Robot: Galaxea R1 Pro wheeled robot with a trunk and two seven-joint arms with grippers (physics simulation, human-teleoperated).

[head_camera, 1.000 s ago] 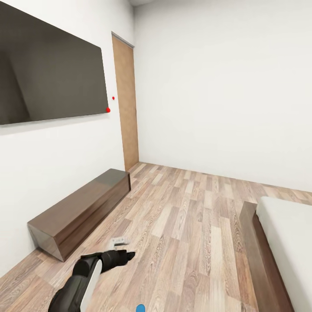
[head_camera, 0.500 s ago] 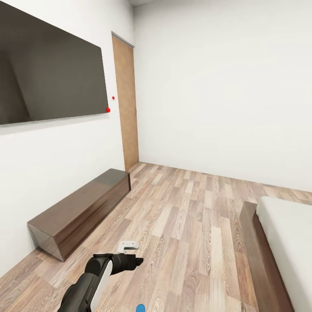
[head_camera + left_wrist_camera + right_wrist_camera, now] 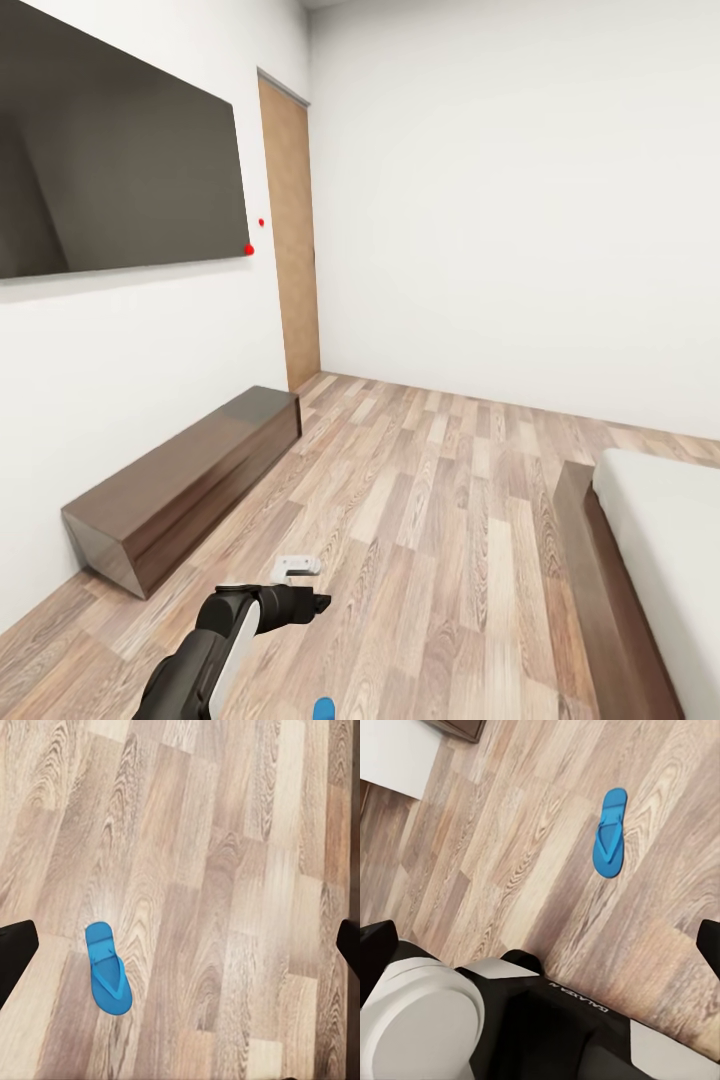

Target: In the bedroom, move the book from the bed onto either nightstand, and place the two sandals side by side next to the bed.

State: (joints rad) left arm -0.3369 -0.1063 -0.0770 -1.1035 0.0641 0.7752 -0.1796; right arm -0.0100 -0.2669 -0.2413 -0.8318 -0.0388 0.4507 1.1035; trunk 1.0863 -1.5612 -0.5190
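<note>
left wrist view: blue sandal (image 3: pixel 108 977) on floor (image 3: pixel 225 870) between wide-apart jaws.

My left fingers (image 3: pixel 312 602) hover low over the wood-plank floor (image 3: pixel 430 500), their spread hard to judge. Just behind them lies a blue sandal (image 3: pixel 323 709). Off to their left runs a long low dark cabinet (image 3: pixel 180 485) under a dark wall screen (image 3: pixel 110 165); to their right, the bed (image 3: pixel 655 560).
</note>
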